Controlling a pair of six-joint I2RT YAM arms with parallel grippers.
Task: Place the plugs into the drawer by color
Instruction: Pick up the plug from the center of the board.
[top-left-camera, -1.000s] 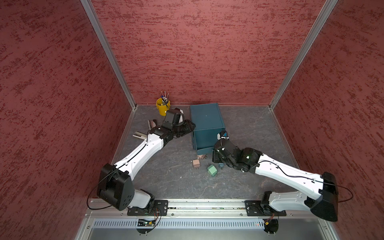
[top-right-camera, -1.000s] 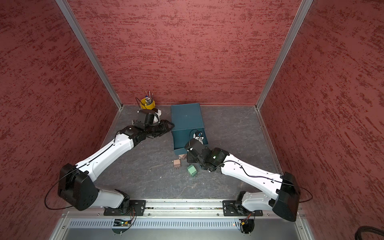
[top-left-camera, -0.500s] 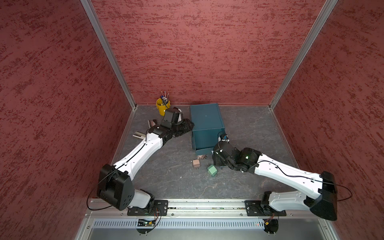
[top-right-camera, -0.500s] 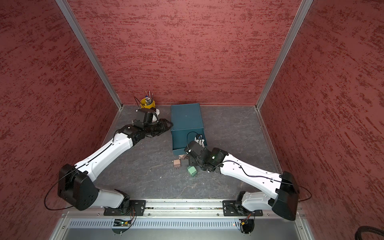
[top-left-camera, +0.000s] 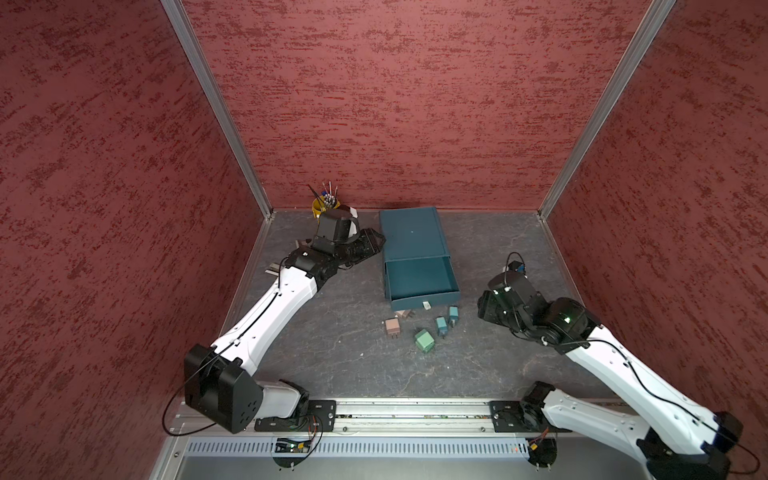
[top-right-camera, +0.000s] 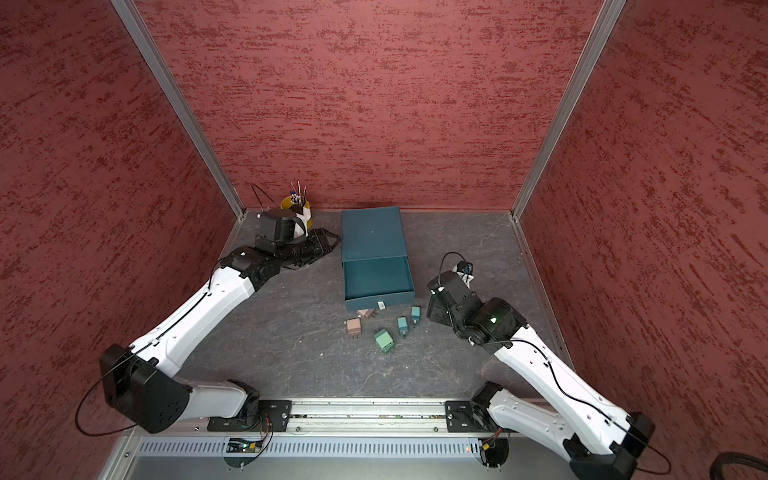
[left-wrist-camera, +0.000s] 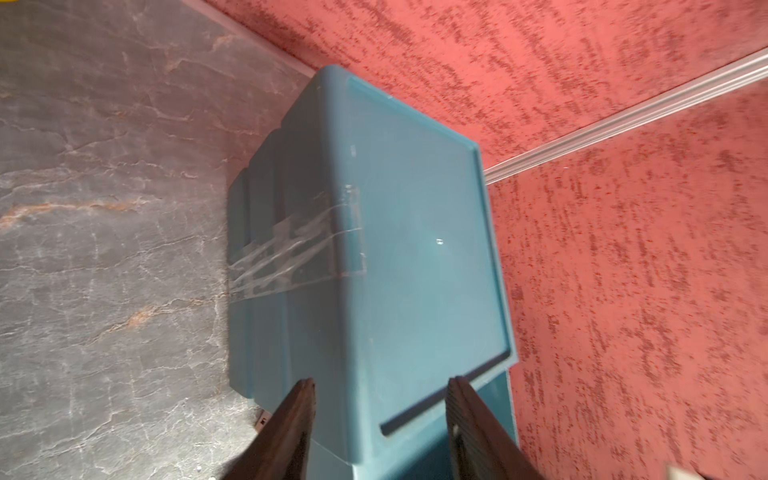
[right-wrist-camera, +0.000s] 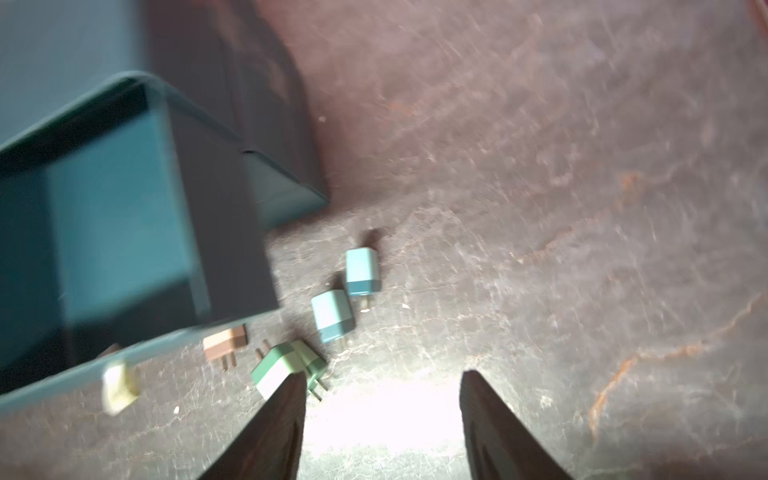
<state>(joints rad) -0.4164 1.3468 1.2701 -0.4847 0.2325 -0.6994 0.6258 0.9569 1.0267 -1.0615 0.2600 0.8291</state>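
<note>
Far left corner: yellow cup (top-left-camera: 325, 204) holding pens. The left claw (top-left-camera: 375, 242) sits just beside the left wall of the teal cabinet (top-left-camera: 411, 232), well apart from the plugs. In the left wrist view its fingers (left-wrist-camera: 291, 424) are spread with nothing between them. The drawer (top-left-camera: 417, 276) is pulled out toward the near side. All six plugs lie on the surface (top-left-camera: 332, 353), outside the drawer and just near of its front. Order left to right: pinkish-tan plug (top-left-camera: 392, 327); second pinkish-tan plug (top-left-camera: 404, 314), right against the drawer front and partly hidden; two green plugs together, nearest of the group; teal plug (top-left-camera: 441, 325); second teal plug (top-left-camera: 453, 313). The right claw (right-wrist-camera: 383, 376) is right of the group and hidden under its wrist in both top views. In the right wrist view it is spread over bare surface, pinching nothing. The green plugs show just outside one fingertip, not between the two.
</note>
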